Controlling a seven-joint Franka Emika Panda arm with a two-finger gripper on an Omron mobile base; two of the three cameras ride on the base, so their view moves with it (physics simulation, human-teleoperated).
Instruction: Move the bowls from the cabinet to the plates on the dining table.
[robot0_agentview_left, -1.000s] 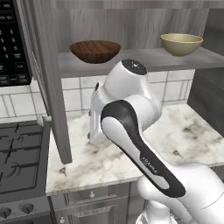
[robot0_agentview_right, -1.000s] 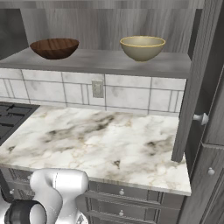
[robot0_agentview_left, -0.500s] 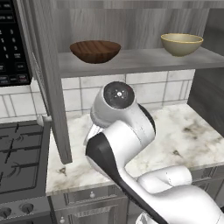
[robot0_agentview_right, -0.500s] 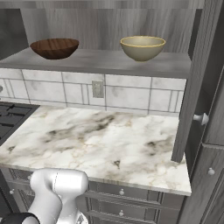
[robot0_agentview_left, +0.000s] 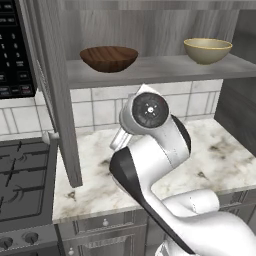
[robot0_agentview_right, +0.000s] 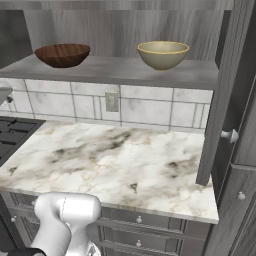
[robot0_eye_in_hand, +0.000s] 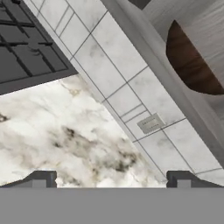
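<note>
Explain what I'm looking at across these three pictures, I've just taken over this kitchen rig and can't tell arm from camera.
The white jointed shape is the robot arm. Two pictures come from cameras on its base, behind it to its left and right. The third looks along the gripper; the dark finger tips stand wide apart, holding nothing. On the open cabinet's shelf sit a dark wooden bowl and a tan bowl. Below is a marble worktop, with a stove at its left.
</note>
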